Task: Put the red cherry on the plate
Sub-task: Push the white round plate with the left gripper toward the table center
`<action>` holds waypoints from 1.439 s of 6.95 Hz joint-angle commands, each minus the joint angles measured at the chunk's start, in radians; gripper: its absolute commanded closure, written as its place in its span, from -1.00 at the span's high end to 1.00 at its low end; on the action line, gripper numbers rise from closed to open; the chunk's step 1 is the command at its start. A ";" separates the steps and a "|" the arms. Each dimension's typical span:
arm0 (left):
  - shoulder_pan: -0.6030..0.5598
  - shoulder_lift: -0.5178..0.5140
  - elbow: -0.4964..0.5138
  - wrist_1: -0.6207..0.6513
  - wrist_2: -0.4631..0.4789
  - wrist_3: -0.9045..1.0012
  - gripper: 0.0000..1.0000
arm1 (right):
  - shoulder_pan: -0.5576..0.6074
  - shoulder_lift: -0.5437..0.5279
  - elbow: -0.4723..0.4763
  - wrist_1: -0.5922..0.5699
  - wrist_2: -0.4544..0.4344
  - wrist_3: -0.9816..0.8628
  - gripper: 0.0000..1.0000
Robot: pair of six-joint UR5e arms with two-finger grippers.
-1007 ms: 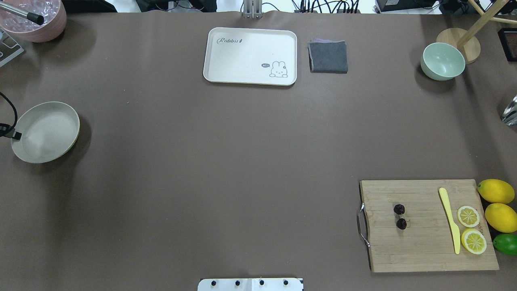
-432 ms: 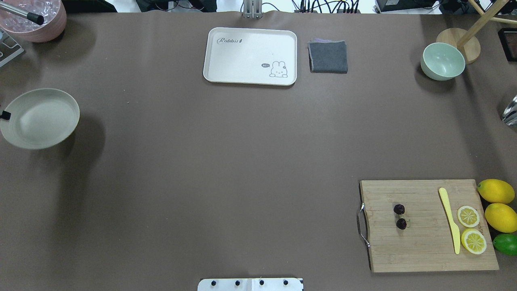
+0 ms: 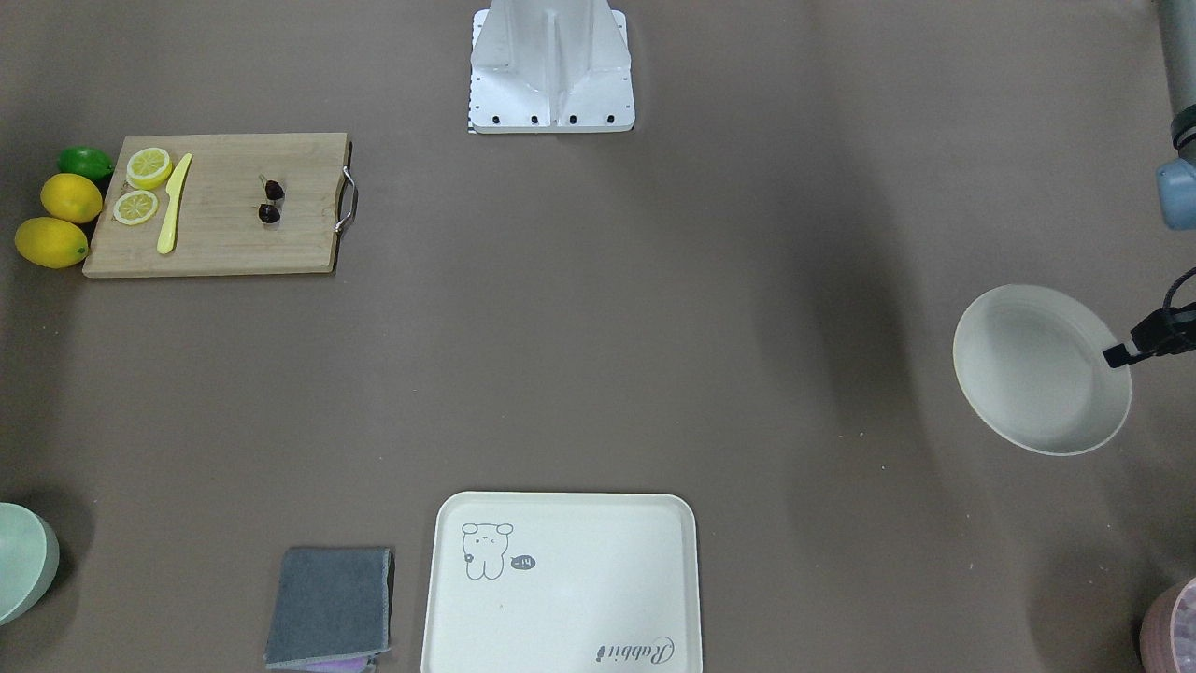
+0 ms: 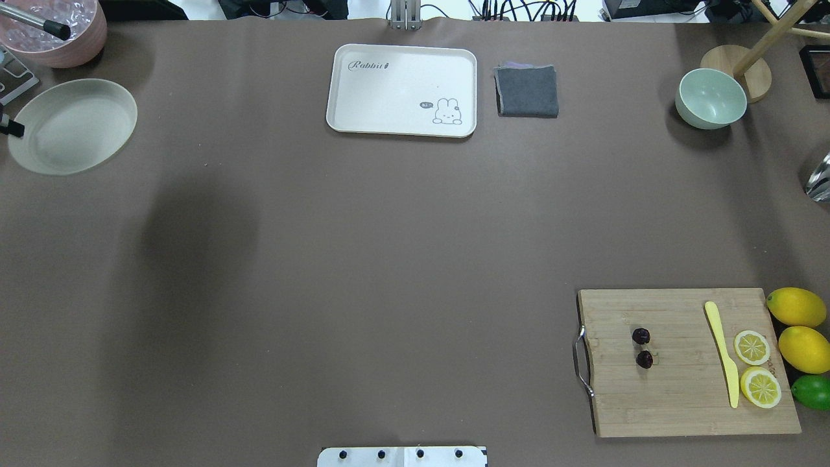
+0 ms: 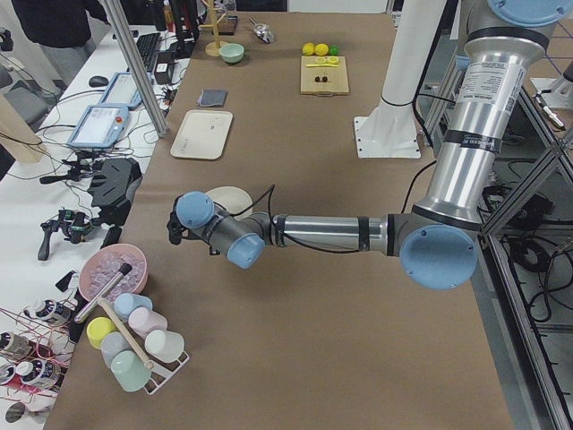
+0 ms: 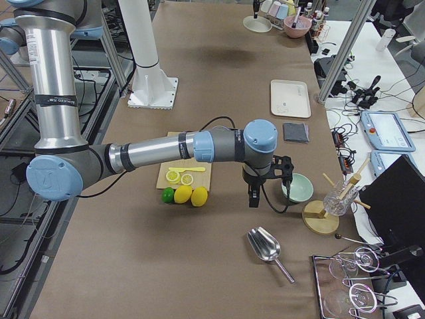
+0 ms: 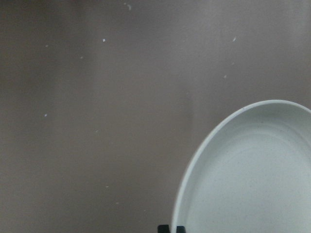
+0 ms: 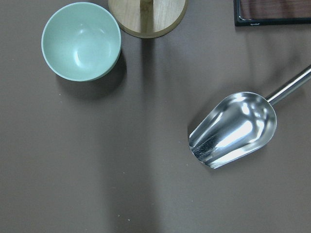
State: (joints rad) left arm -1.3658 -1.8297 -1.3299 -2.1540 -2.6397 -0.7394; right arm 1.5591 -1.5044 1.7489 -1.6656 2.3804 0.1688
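The red cherry (image 4: 642, 347), two tiny dark fruits on thin stems, lies on the wooden cutting board (image 4: 687, 395) at the near right, also seen as the cherry (image 3: 270, 201) in the front view. The cream-white plate (image 4: 71, 126) hangs tilted above the far left of the table, its shadow cast well to the side. My left gripper (image 3: 1117, 355) is shut on the plate's rim (image 7: 194, 165), and its black fingertips (image 7: 171, 228) show at the wrist view's bottom edge. My right gripper (image 6: 254, 197) hovers near the mint bowl, far from the cherry; it is wide open.
On the board lie a yellow knife (image 4: 723, 353) and lemon slices (image 4: 752, 347); lemons and a lime sit beside it. A rabbit tray (image 4: 402, 89) and grey cloth (image 4: 526, 91) lie at the back. Mint bowl (image 8: 81, 41), steel scoop (image 8: 233, 128) and pink bowl (image 4: 55, 29) stand at the edges.
The plate, held by my left gripper, has travelled from the mid-left of the table toward the far left corner and higher. The cherry and board have not moved.
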 commanded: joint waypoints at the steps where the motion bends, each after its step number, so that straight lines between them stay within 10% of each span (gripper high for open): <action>1: 0.072 -0.046 -0.119 0.014 0.051 -0.250 -1.00 | -0.174 0.007 0.064 0.178 -0.016 0.398 1.00; 6: 0.572 -0.052 -0.414 0.014 0.520 -0.821 -1.00 | -0.456 -0.078 0.323 0.245 -0.112 0.819 1.00; 10: 0.878 -0.210 -0.359 0.014 0.811 -1.026 -1.00 | -0.553 -0.086 0.369 0.245 -0.152 0.943 1.00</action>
State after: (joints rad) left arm -0.5594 -1.9988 -1.7123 -2.1376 -1.9003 -1.7222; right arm 1.0322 -1.5866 2.1063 -1.4205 2.2395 1.0821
